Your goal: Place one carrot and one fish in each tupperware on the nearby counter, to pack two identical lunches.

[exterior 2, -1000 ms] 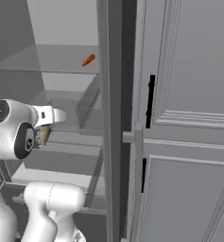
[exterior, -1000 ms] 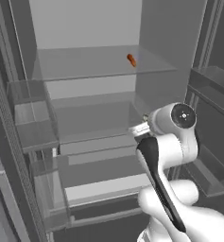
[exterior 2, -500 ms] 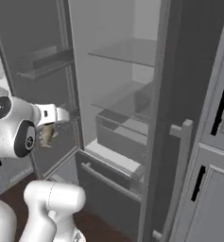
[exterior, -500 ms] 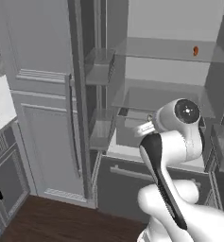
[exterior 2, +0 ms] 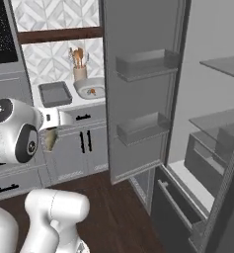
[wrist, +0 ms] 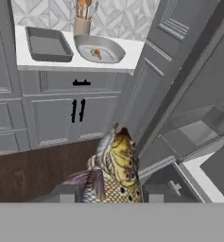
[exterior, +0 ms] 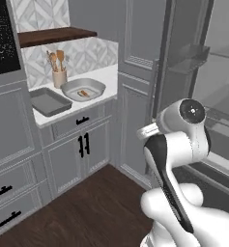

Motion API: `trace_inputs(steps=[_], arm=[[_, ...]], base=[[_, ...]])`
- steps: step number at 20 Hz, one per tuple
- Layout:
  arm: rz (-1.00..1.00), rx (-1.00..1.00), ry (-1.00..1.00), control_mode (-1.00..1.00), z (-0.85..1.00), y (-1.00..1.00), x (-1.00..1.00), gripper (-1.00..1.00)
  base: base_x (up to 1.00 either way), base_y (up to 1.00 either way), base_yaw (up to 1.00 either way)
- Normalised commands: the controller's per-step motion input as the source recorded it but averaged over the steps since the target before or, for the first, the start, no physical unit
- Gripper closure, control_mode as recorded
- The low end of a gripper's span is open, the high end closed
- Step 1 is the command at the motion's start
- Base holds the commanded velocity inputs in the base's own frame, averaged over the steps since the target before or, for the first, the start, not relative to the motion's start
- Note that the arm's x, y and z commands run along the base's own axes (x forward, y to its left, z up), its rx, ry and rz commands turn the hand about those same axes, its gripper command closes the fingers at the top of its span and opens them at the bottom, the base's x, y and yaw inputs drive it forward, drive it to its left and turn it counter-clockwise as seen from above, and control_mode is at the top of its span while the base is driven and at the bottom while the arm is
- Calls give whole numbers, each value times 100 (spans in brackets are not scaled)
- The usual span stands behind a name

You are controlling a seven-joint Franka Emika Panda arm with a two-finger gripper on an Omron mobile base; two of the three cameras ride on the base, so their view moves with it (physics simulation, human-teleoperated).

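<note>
gripper (wrist: 104,197) clamped on fish (wrist: 114,170), carried low before the grey cabinets.
fish judged light, slick and tapered; hold across the thick mid-body. tupperware (wrist: 48,44) sits on the counter (wrist: 127,49), well apart, beside a second tupperware (wrist: 99,48).

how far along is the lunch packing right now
Partly done. One tupperware on the counter already holds something orange, seemingly a carrot; whether a fish is there is unclear. The gripper holds a fish. The other tupperware looks empty, so most packing remains.
</note>
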Motion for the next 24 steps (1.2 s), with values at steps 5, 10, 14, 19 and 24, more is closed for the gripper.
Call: trace_inputs(steps=[5, 10, 14, 19, 24], arm=[[0, 0, 0, 100, 0, 0, 0, 100], [0, 0, 0, 100, 0, 0, 0, 100], [0, 0, 0, 100, 0, 0, 0, 100], [0, 0, 0, 100, 0, 0, 0, 100], [0, 0, 0, 100, 0, 0, 0, 100]], base=[[100, 34, 26], [100, 0, 12], [100, -3, 18], [100, -18, 20], [100, 0, 17]])
